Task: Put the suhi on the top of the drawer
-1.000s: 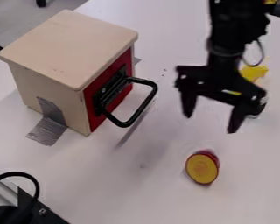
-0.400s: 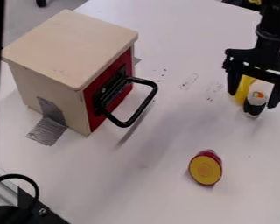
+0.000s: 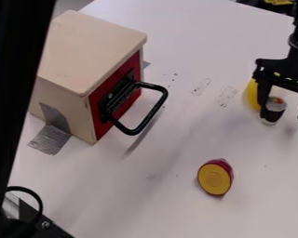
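2 fingers (image 3: 264, 98) apart, 1 partly in front of the sushi (image 3: 275, 108), contact unclear. Sushi is on the table (image 3: 263, 209), yellow object (image 3: 252, 95) just beside it. Red-and-yellow cut piece (image 3: 214, 178) near view's bottom. Wooden drawer box (image 3: 92, 51) well apart, at view's left.

no readable text, no labels, no numbers, no signs

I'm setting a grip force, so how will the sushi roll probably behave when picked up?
The sushi roll would probably roll or tip if nudged off-centre, given its curved side. Its small size beside the drawer box suggests it is light. It keeps a neat, compact shape, so it would likely stay fairly stiff when squeezed.
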You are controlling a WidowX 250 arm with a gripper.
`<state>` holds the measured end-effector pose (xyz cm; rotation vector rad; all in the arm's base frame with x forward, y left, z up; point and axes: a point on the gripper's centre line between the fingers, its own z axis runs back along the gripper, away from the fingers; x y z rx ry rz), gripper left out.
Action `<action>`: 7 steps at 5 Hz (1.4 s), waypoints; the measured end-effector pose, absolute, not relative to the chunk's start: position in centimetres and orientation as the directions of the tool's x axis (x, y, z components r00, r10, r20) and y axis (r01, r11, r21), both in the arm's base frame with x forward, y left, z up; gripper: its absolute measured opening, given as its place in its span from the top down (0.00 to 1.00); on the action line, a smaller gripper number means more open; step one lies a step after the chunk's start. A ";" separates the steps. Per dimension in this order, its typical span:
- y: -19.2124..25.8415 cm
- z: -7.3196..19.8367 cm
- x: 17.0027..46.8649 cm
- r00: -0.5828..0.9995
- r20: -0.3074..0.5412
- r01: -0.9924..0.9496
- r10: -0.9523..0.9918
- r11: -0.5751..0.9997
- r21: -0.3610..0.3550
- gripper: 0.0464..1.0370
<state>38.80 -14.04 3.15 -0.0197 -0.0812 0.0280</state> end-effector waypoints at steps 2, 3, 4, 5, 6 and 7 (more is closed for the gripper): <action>-14.4 1.0 38.7 0.999 0.034 -0.042 0.042 0.999 -0.013 0.35; -14.3 1.0 38.7 0.999 0.033 -0.034 0.035 0.999 -0.012 0.59; -13.7 1.4 38.0 0.999 0.018 -0.040 0.040 0.999 -0.004 0.65; -12.5 7.0 36.9 0.994 0.091 -0.051 0.054 0.998 -0.035 0.66; -9.1 12.7 34.5 0.983 0.148 -0.104 0.110 0.993 -0.054 0.66; -4.9 16.5 31.5 0.973 0.154 -0.165 0.172 0.985 -0.059 0.66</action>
